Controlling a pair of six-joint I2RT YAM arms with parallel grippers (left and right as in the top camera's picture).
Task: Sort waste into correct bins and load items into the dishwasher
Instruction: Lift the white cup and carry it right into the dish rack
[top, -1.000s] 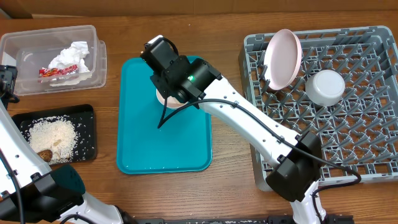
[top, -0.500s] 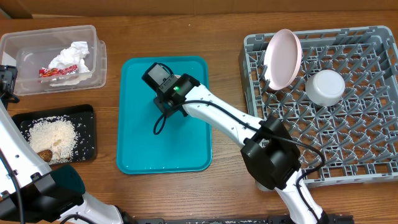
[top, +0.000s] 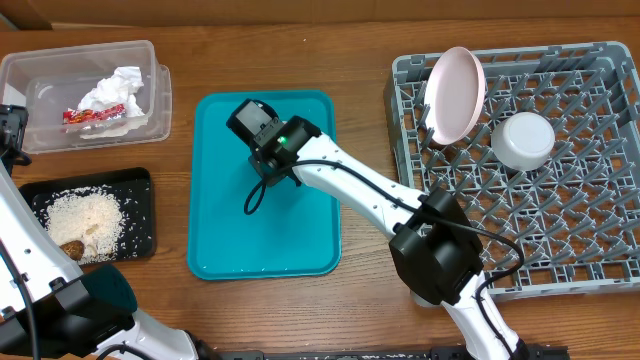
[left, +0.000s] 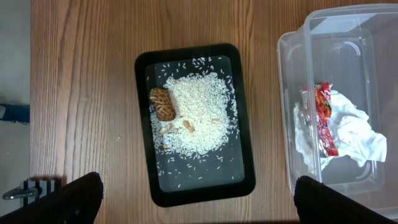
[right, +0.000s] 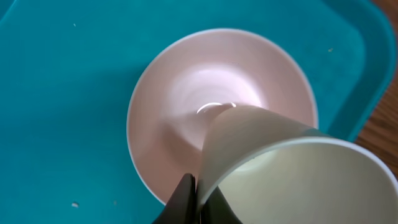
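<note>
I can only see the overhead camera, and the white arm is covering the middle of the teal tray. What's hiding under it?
Observer: The right wrist camera shows a small pink dish sitting on the teal tray.
Operator: Is there anything in the dish?
Observer: Yes, a white cup, tilted over with its base down in the dish.
Operator: Is the arm grabbing it?
Observer: The right fingers are pinched shut on the cup's rim.
</note>
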